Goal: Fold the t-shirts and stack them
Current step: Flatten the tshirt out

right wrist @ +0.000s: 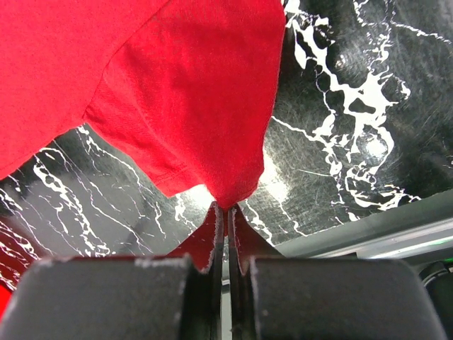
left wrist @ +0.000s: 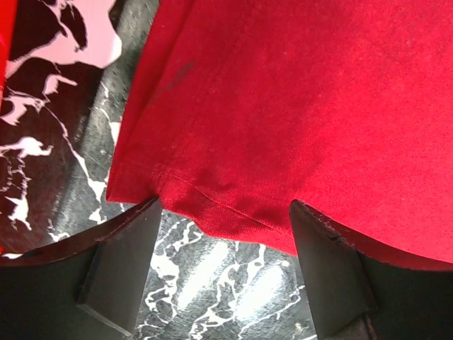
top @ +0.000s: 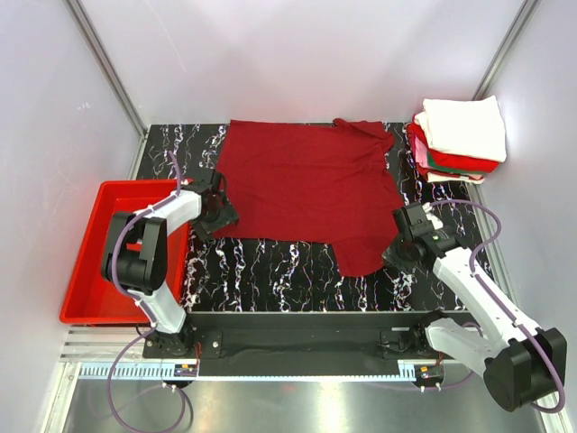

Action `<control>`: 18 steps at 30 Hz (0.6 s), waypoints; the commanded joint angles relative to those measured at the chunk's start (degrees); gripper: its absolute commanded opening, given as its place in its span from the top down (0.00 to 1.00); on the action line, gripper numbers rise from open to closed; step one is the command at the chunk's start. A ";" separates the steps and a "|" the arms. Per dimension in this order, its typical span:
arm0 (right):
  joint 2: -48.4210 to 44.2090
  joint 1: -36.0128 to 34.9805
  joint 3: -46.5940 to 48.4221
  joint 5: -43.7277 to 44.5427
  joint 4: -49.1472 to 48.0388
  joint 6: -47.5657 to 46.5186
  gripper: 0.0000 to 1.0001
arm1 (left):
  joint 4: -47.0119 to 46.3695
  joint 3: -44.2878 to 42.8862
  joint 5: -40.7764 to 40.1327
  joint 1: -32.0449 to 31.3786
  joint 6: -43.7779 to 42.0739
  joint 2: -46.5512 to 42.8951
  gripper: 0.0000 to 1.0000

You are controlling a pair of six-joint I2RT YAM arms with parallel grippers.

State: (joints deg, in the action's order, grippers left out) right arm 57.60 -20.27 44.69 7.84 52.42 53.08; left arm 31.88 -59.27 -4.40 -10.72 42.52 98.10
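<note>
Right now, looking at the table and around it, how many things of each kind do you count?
Spread maroon t-shirt: 1
Pile of folded t-shirts: 1 (how many shirts are inside is not clear)
Red tray: 1
Robot arms: 2, the left arm and the right arm
Total: 5

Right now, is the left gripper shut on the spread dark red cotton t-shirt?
No, the left gripper stands wide open at the hem of the t-shirt.

Left gripper (left wrist: 223,216) jaws apart; right gripper (right wrist: 225,212) pinched tight (both arms reaching forward).
</note>
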 commanded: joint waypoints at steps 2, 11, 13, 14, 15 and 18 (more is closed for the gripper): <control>-1.70 1.55 2.51 0.08 0.22 -1.22 1.00 | -0.06 0.90 -0.61 -0.62 2.83 0.77 0.25; -3.28 2.34 6.46 5.51 6.89 -0.96 1.00 | 0.10 -0.15 5.63 -1.23 -1.99 1.75 1.00; -4.86 2.52 7.95 8.07 9.88 0.00 1.00 | 1.43 0.29 5.55 -2.19 -2.35 -2.11 1.00; -5.57 2.43 8.39 8.59 10.85 0.44 1.00 | 2.48 1.60 5.72 -2.46 -2.53 -3.96 1.00; -6.27 2.43 9.10 8.60 11.81 1.14 1.00 | 3.27 2.48 5.81 -2.72 -2.53 -5.89 1.00; -9.26 2.34 10.33 8.43 14.19 2.55 1.00 | 5.91 5.47 6.07 -3.34 -2.09 -14.06 1.00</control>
State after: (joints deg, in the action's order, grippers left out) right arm 51.00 -18.17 51.81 12.93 61.43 53.21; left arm 33.82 -55.40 -0.01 -13.39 41.41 92.36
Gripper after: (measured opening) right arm 0.019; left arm 0.020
